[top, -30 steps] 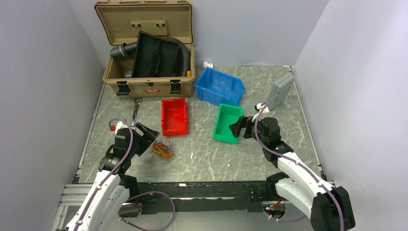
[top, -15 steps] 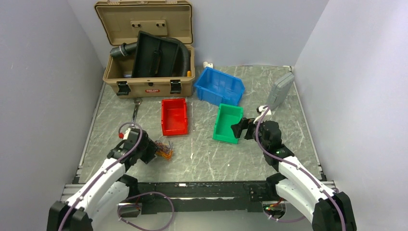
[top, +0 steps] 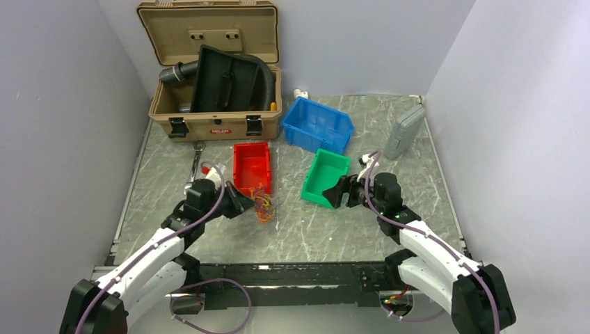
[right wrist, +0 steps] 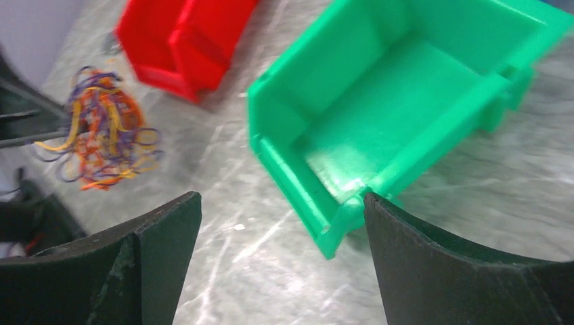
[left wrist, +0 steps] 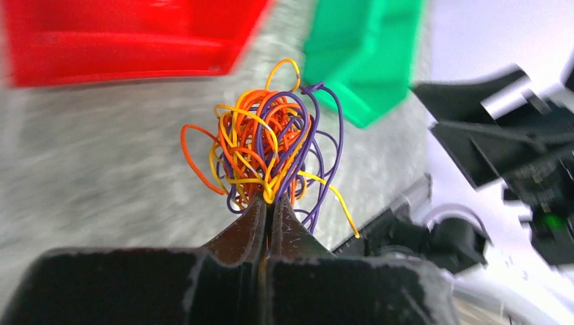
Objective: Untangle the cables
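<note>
Status: early stage. My left hand (left wrist: 269,203) is clamped on the base of the cables (left wrist: 264,145). It holds the bundle just in front of the red bin (top: 250,167), over the tabletop (top: 313,229). The orange, yellow and purple strands form one knotted ball, and none is separated. My right hand (right wrist: 282,196) has its fingers apart and holds nothing, at the green bin (right wrist: 406,88). All untangling is left to do.

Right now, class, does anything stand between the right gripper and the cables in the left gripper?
Nothing visible. The cables, pinched by the left gripper, lie across bare table from the open right gripper; only a corner of the green bin sits close ahead.
</note>
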